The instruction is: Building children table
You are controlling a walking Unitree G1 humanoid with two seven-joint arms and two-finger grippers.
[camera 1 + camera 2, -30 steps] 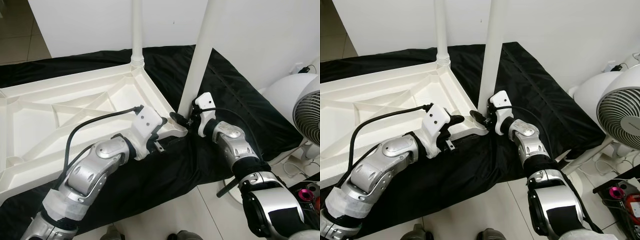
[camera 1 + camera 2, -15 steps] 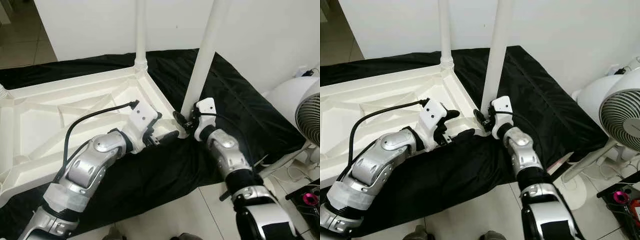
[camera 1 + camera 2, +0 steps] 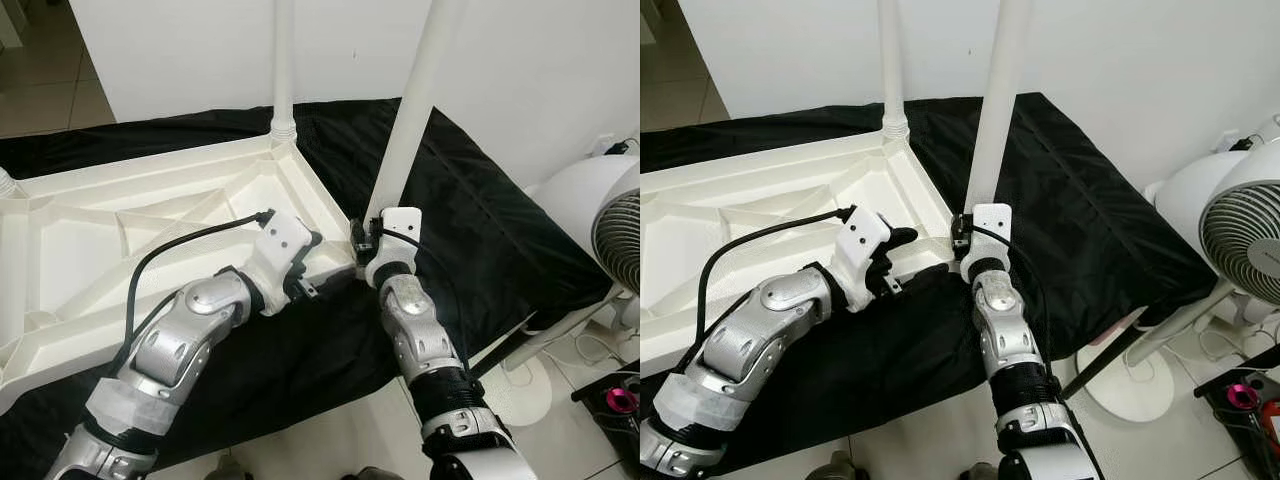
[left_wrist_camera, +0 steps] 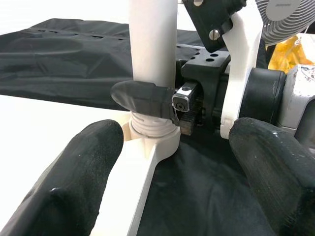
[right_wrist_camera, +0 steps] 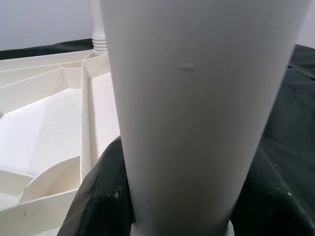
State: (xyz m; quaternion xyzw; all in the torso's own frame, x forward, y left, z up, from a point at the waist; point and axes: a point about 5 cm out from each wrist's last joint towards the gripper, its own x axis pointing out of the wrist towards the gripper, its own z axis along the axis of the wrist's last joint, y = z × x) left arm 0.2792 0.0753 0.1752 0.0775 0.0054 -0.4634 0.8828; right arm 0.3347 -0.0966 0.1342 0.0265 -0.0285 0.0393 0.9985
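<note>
The white table top (image 3: 120, 230) lies upside down on a black cloth (image 3: 480, 220). One white leg (image 3: 283, 70) stands in its far corner socket. A second white leg (image 3: 412, 120) stands upright at the near right corner. My right gripper (image 3: 362, 235) is shut on this leg just above its base; in the right wrist view the leg (image 5: 197, 108) sits between the dark fingers (image 5: 103, 196). My left gripper (image 4: 174, 132) is open by the same corner, its fingers (image 4: 74, 187) either side of the corner socket (image 4: 150, 135), apart from it.
A white fan (image 3: 620, 230) on a stand is close on the right, beside the cloth's edge. A white wall (image 3: 180, 50) rises right behind the table. A pink object (image 3: 620, 398) lies on a black stand at lower right.
My right forearm has swung in toward my body, turning the gripper around the near leg's base while keeping hold. My left gripper drew back slightly from the corner.
</note>
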